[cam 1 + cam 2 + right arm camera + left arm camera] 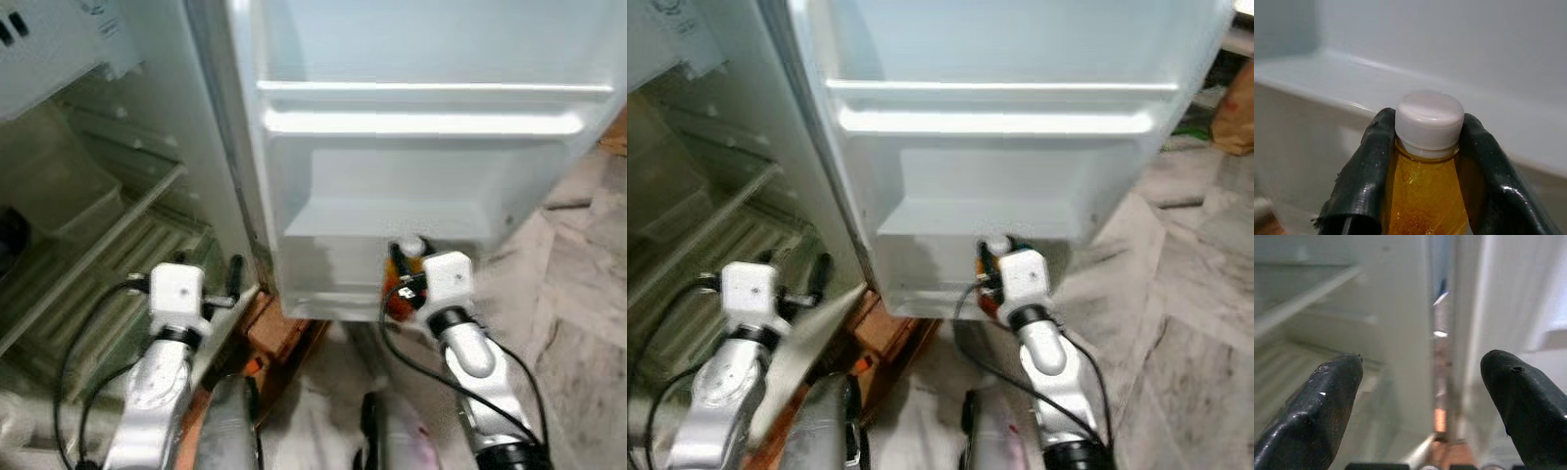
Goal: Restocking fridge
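Glossy white plastic door shelf [431, 122], clear plastic bottle [1425, 196]

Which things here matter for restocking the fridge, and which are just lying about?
For the job:
- amber plastic bottle with white cap, clamped in the right gripper
- white fridge door shelf
- open left gripper, holding nothing

Lying about:
- brown cardboard box on the floor
- brown paper bag

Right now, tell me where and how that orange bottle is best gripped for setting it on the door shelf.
Grip the orange bottle at its sloping shoulder just under the white cap, one finger on each side, as the right claw has it now. The cap's rim overhangs the narrow neck, likely stopping slip. Come from the open side facing the door shelf.
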Robot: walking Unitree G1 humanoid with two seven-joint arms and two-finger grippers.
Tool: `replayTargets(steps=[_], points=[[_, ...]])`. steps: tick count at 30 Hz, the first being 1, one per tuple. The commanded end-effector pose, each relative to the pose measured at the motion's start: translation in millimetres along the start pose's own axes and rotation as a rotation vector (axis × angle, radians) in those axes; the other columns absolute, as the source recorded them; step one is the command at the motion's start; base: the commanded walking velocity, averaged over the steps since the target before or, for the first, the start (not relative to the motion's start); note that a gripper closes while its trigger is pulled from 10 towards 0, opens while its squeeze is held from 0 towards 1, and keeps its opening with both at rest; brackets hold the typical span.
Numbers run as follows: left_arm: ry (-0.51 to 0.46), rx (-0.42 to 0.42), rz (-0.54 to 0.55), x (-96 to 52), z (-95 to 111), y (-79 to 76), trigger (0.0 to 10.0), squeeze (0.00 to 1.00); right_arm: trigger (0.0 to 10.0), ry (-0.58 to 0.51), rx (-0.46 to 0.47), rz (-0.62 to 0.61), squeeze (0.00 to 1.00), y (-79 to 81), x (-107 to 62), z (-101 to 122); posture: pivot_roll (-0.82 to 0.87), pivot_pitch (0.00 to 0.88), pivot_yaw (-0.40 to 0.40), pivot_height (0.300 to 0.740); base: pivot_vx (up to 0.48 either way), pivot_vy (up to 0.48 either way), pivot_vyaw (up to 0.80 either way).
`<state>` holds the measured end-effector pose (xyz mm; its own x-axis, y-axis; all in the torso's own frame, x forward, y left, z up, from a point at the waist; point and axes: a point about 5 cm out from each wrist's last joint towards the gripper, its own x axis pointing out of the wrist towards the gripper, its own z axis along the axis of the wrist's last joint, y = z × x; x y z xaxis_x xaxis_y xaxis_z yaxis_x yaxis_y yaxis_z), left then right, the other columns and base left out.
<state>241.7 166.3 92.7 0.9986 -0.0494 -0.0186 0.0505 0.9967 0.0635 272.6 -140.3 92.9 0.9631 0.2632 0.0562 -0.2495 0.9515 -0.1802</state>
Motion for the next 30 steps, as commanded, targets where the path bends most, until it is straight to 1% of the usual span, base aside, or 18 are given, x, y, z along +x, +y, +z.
replayTargets(steps=[1,6,9,13,14,15,16,17,18,22,23,26,28,29,30], points=[[0.006,-0.009,-0.013,-1.6,-1.2,-5.7,10.0,0.00,10.0,0.001,-0.012,-0.003,0.00,-5.1,-3.7,-1.5,0.05,0.132,0.024,0.628,0.000,0.000,0.00],[0.007,-0.007,-0.012,-1.8,-1.4,-6.7,10.0,0.00,10.0,0.000,-0.016,0.034,0.00,-2.2,-2.4,-1.9,0.06,0.136,0.024,0.628,0.000,0.000,0.00],[0.009,-0.007,-0.012,-2.3,-1.2,-6.6,10.0,0.00,10.0,-0.026,-0.067,0.093,0.00,3.4,7.8,-0.4,0.07,0.146,0.024,0.603,0.000,0.000,0.00],[0.011,-0.002,-0.006,-4.4,-1.0,-6.0,10.0,0.00,10.0,-0.042,-0.091,0.118,0.00,3.0,20.6,1.5,0.09,0.151,0.019,0.578,0.000,0.000,0.00],[0.012,-0.001,-0.004,-5.0,-1.0,-5.7,10.0,0.00,10.0,-0.046,-0.096,0.120,0.00,2.2,22.8,2.2,0.09,0.152,0.018,0.573,0.000,0.000,0.00],[0.013,0.001,0.000,-6.5,-0.9,-4.8,10.0,0.00,10.0,-0.049,-0.099,0.113,0.00,-0.7,28.5,4.0,0.10,0.155,0.015,0.563,0.000,0.000,0.00],[0.013,0.001,0.000,-6.5,-0.9,-4.8,10.0,0.00,10.0,-0.049,-0.099,0.113,0.00,-0.7,28.5,4.0,0.10,0.155,0.015,0.563,0.000,0.000,0.00],[0.013,0.004,0.005,-7.7,-0.6,-3.9,10.0,0.00,10.0,-0.064,-0.115,0.114,0.00,-3.3,33.1,6.5,0.10,0.157,0.015,0.554,0.000,0.000,0.00],[0.012,0.006,0.006,-8.0,-0.5,-3.7,10.0,0.00,10.0,-0.069,-0.122,0.115,0.00,-4.2,34.4,7.3,0.10,0.157,0.015,0.545,0.000,0.000,0.00],[0.011,0.007,0.012,-9.4,0.1,-2.5,10.0,0.00,10.0,-0.084,-0.157,0.130,0.00,-5.7,38.6,8.5,0.11,0.162,0.016,0.545,0.000,0.000,0.00],[0.010,0.009,0.013,-10.7,0.6,-2.2,10.0,0.00,10.0,-0.106,-0.203,0.142,0.00,-6.7,41.6,11.5,0.12,0.167,0.019,0.545,0.000,0.000,0.00],[0.011,0.012,0.013,-12.2,1.0,-2.1,10.0,0.00,10.0,-0.132,-0.259,0.140,0.00,-9.5,47.4,16.5,0.12,0.171,0.021,0.545,0.000,0.000,0.00],[0.016,0.017,0.011,-14.2,0.7,-2.0,10.0,0.00,10.0,-0.169,-0.304,0.092,0.00,-16.7,56.2,23.6,0.13,0.181,0.027,0.545,0.000,0.000,0.00],[0.018,0.018,0.010,-15.0,0.6,-2.1,10.0,0.00,10.0,-0.194,-0.314,0.066,0.00,-19.5,58.4,27.8,0.13,0.186,0.030,0.545,0.000,0.000,0.00],[0.018,0.018,0.010,-15.0,0.6,-2.1,10.0,0.00,10.0,-0.194,-0.314,0.066,0.00,-19.5,58.4,27.8,0.13,0.186,0.030,0.545,0.000,0.000,0.00]])
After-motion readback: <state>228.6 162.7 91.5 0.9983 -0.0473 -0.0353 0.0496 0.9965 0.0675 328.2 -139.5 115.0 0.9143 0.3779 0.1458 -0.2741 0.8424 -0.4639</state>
